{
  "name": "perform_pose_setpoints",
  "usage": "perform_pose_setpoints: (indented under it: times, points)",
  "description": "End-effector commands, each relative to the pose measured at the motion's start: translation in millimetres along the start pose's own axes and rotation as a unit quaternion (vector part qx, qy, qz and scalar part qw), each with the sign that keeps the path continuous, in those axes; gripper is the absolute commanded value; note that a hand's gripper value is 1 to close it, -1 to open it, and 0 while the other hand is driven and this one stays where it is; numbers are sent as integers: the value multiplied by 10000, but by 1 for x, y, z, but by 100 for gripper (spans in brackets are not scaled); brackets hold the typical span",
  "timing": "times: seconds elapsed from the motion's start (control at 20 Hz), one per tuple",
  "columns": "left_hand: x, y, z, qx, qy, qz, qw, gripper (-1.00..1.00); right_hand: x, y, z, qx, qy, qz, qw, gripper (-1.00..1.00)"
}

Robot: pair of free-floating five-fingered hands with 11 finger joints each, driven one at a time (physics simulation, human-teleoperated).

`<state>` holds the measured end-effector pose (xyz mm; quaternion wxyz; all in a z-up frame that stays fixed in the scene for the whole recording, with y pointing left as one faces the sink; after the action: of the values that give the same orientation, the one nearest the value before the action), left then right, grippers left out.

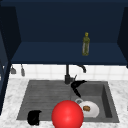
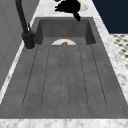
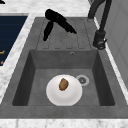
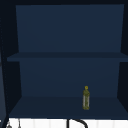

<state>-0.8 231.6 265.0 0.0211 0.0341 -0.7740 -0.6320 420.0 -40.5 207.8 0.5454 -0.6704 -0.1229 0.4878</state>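
Two black hands at a grey sink, a white plate in the basin.

Front view: the right hand (image 1: pixel 78 86) hovers by the faucet (image 1: pixel 68 73), fingers straight and spread, just above and behind the plate (image 1: pixel 91 110) with a brown morsel (image 1: pixel 86 108); the left hand (image 1: pixel 34 117) hangs at the sink's (image 1: pixel 45 92) front-left rim, its fingers unreadable; a red ball (image 1: pixel 67 115) sits just left of the plate.
Left side view: a hand (image 2: pixel 68 6) hangs beyond the basin over the marble surface (image 2: pixel 117 67), plate (image 2: pixel 63 43) below.
Right side view: the right hand (image 3: pixel 56 21) hangs splayed over the draining board, well behind the plate (image 3: pixel 64 91).
Upper view: a bottle (image 4: pixel 86 98) stands on the shelf (image 4: pixel 50 106).
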Motion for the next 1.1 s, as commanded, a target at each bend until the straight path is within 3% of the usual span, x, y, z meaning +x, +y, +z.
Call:
perform_pose_setpoints:
  times: [0.0, 0.3, 0.4, 0.75, 1.05]
  points:
    - [0, 0, 0, 0, 0, 0, 10000, 0, -4, 7, 11, -226, 81, -695, 9973, -100]
    - [0, 0, 0, 0, 0, 0, 10000, 0, -13, 31, 35, -558, 98, -782, 9953, -100]
    - [0, 0, 0, 0, 0, 0, 10000, 0, -18, 36, 38, -667, -44, -780, 9947, -100]
    - [0, 0, 0, 0, 0, 0, 10000, 0, -22, 63, 50, -986, -97, -1103, 9889, -100]
    - [0, 0, 0, 0, 0, 0, 10000, 0, -29, 79, 43, -1051, -208, -1422, 9840, -100]
